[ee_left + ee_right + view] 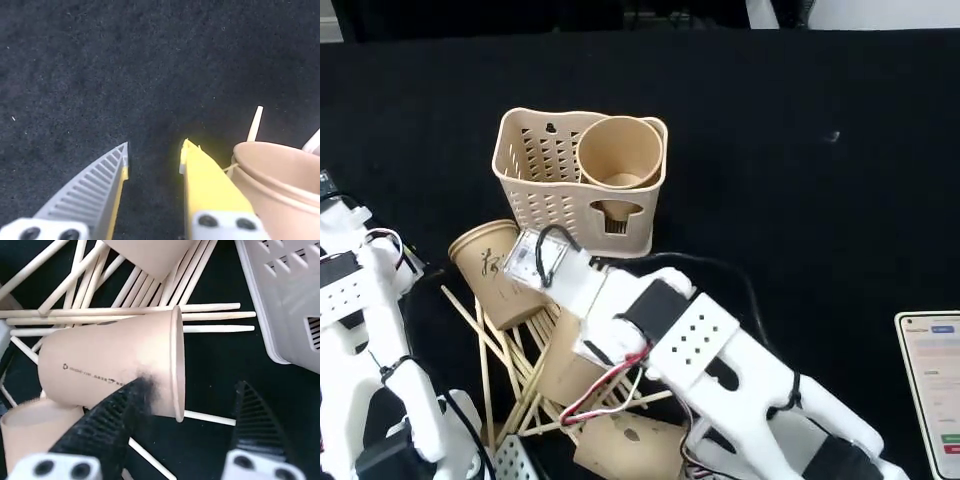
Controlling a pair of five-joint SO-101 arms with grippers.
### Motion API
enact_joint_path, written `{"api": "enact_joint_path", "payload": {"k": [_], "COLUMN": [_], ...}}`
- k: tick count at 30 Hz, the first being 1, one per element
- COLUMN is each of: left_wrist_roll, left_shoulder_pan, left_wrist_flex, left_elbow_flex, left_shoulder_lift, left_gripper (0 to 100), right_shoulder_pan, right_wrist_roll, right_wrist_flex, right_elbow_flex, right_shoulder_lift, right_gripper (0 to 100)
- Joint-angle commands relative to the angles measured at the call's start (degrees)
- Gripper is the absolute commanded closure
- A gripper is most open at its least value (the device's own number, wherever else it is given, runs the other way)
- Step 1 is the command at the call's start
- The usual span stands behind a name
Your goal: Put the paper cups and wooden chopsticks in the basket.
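A beige basket [552, 190] stands at the back of the black table with one paper cup [620, 150] upright inside. In front of it several wooden chopsticks [505, 370] lie scattered under three cups on their sides [492, 268] [563, 368] [628, 446]. My right arm [670, 335] hangs over this pile. My right gripper [192, 400] is open, its fingers straddling the rim of a fallen cup [110, 362] without closing on it. My left gripper [152, 150] is open over bare cloth, next to a cup rim [280, 167] and a chopstick tip [256, 122].
In the right wrist view the basket wall [292, 300] lies close beside the gripper, and another cup [150, 255] rests across the chopsticks [125, 310]. A phone-like screen [932, 385] lies at the table's right edge. Open black cloth stretches to the right and behind the basket.
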Motion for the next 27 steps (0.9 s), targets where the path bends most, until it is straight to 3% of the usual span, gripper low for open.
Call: {"api": "enact_joint_path", "payload": {"k": [1, 7, 18, 27], "left_wrist_roll": [0.26, 0.26, 0.35, 0.35], "left_shoulder_pan": [-0.48, -0.48, -0.48, -0.48], "left_wrist_flex": [-0.7, -0.7, -0.7, -0.7], "left_elbow_flex": [-1.1, -1.1, -1.1, -1.1], "left_shoulder_lift": [-1.76, -1.76, -1.76, -1.76], "left_gripper": [83, 83, 83, 83], "right_shoulder_pan": [-3.52, -4.4, 3.6, 18.81], "right_wrist_roll": [4.22, 9.93, 10.64, 15.3], "right_wrist_flex": [0.0, 4.04, 26.11, 26.37], "right_elbow_flex": [2.07, 1.1, -25.1, -28.53], "right_shoulder_lift": [0.13, -0.31, -0.31, -0.31], "right_gripper": [72.8, 98.2, 98.8, 98.8]}}
